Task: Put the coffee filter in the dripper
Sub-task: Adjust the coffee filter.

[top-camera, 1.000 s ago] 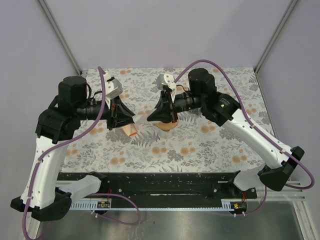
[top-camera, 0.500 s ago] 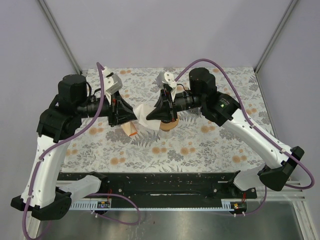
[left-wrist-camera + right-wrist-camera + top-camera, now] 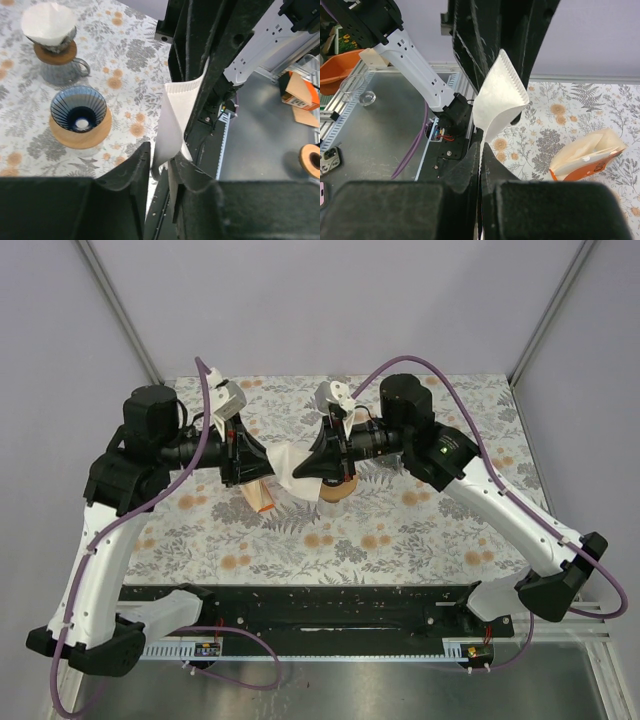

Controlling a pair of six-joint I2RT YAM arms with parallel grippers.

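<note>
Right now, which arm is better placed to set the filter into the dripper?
Right. Its jaws are pinched shut on the coffee filter, and from above the right gripper sits over the empty dripper.

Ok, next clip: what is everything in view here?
coffee filter: one, white, held in the air between both grippers
dripper: one, blue-striped, wooden base, empty, on the table
second dripper: one, white filter inside, wooden collar, glass base, beside the empty one
filter pack: one, orange, open, on the table
table: one, floral cloth
orange bin: one, off the table near the arm bases
left gripper: black, fingers either side of the filter's lower edge
right gripper: black, shut on the filter's edge
</note>
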